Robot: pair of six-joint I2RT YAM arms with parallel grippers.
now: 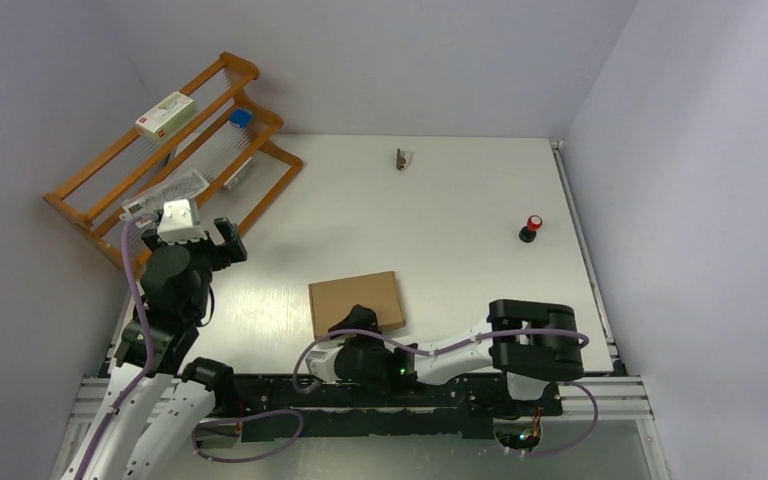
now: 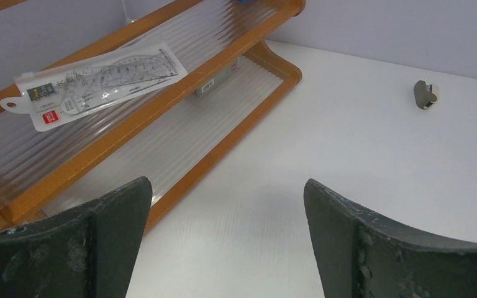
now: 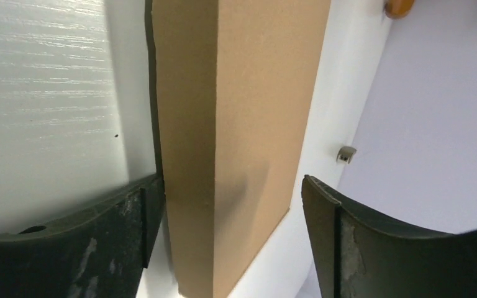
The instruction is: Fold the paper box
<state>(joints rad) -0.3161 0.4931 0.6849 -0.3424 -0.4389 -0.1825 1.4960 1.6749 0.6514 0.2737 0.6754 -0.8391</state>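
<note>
The orange wooden slatted rack [image 1: 88, 181] at the counter's [image 1: 460, 210] far left corner holds four things: one white carton with red print [image 1: 166, 114], one small blue piece [image 1: 241, 118], one clear packet of rulers [image 2: 99, 84] and one small pale labelled item [image 1: 239, 172].

One flat brown cardboard box [image 1: 355, 297] lies closed near the middle of the near edge. The right fingers [image 3: 360, 248] are spread around its near end, one against its side, the other apart. The left fingers [image 2: 99, 236] gape wide, holding nothing.

One small grey clip [image 1: 402, 159] sits by the far edge, and one red-capped black knob [image 1: 531, 229] toward the right edge.
</note>
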